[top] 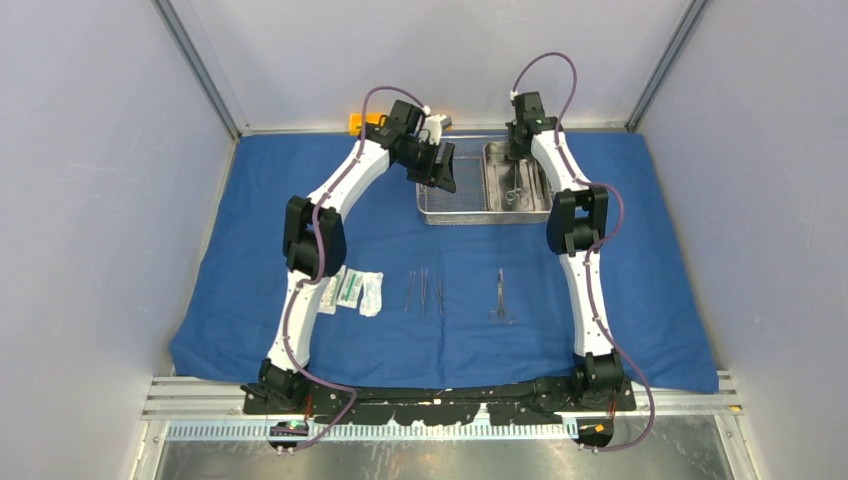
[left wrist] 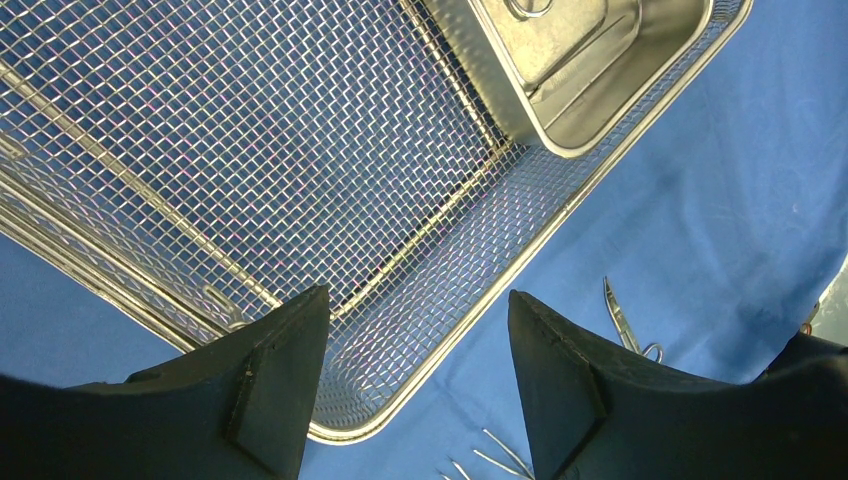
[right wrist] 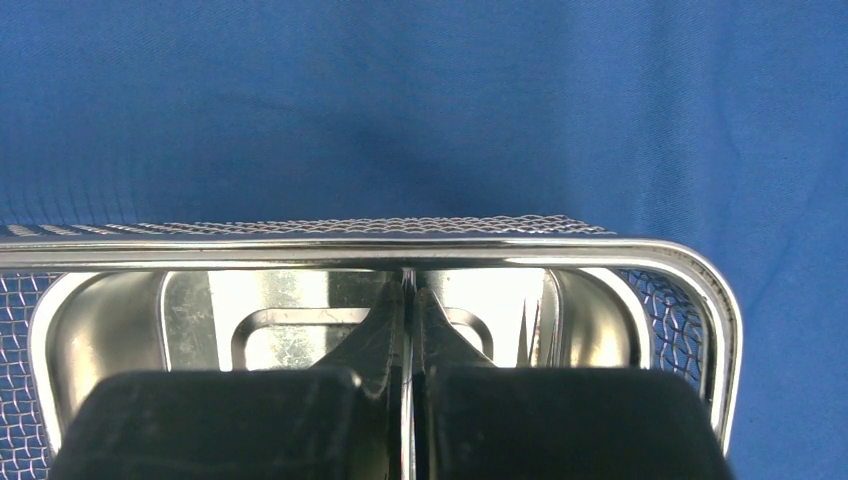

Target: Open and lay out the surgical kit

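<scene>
The blue cloth wrap (top: 250, 300) lies spread flat. The steel mesh basket (top: 445, 205) stands at the back middle with the solid steel tray (top: 495, 160) in its right half. My left gripper (top: 440, 165) is open and empty above the basket's left part (left wrist: 300, 150). My right gripper (top: 516, 152) is down in the tray (right wrist: 110, 320), shut (right wrist: 408, 285) on a thin steel instrument. Another thin instrument (right wrist: 528, 330) leans in the tray. Forceps (top: 425, 290) and scissors (top: 502, 297) lie on the cloth in front. Three white-green packets (top: 355, 290) lie to their left.
A small orange block (top: 356, 123) sits behind the cloth at the back left. Grey walls close in the left, right and back sides. The left wrist view shows scissors (left wrist: 625, 325) and forceps tips (left wrist: 490, 460) on the cloth just past the basket's rim.
</scene>
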`<state>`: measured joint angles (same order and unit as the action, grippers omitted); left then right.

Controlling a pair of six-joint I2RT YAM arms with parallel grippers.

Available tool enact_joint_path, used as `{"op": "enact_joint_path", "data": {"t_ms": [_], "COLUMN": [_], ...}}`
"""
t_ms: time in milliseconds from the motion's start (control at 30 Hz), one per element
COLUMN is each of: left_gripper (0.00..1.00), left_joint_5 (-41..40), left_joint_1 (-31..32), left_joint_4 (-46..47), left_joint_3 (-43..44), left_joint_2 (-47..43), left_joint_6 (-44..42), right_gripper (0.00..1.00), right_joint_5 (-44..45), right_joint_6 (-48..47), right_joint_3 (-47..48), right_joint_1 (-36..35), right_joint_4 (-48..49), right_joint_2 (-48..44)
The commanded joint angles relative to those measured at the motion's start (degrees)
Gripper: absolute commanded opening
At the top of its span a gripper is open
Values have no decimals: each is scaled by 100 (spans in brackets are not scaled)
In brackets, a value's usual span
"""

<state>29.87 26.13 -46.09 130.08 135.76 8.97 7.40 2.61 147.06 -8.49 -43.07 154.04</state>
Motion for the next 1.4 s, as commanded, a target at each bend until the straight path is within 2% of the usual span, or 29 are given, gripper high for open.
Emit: {"op": "enact_joint_path", "data": {"t_ms": [0, 300, 733, 900, 1033, 1167, 1367], "left_gripper": [67, 67, 66, 62, 57, 56, 55], "left_joint_5": [141, 283, 406, 634, 863, 1037, 1063], "left_joint_1": [-29, -29, -29, -29, -29, -29, -29], "left_joint_4": [96, 182, 514, 974, 1757, 2088, 2250], "left_joint_3": [264, 639, 624, 586, 537, 855, 837], "left_joint_2": [-126, 137, 254, 366, 567, 900, 981], "left_joint_6": [-18, 248, 489, 974, 1751, 2413, 2638], "right_gripper": [0, 0, 0, 0, 0, 0, 21], "right_joint_5": [-30, -157, -307, -382, -523, -490, -330], "right_joint_6": [-19, 16, -32, 41, 219, 75, -217], "right_joint_3": [170, 50, -250, -364, -451, -485, -450], "right_joint_1": [-13, -20, -12, -1, 44, 53, 54], "right_joint_4": [19, 79, 194, 225, 290, 290, 361], "right_joint_2": [-377, -767, -766, -813, -889, -868, -730]}}
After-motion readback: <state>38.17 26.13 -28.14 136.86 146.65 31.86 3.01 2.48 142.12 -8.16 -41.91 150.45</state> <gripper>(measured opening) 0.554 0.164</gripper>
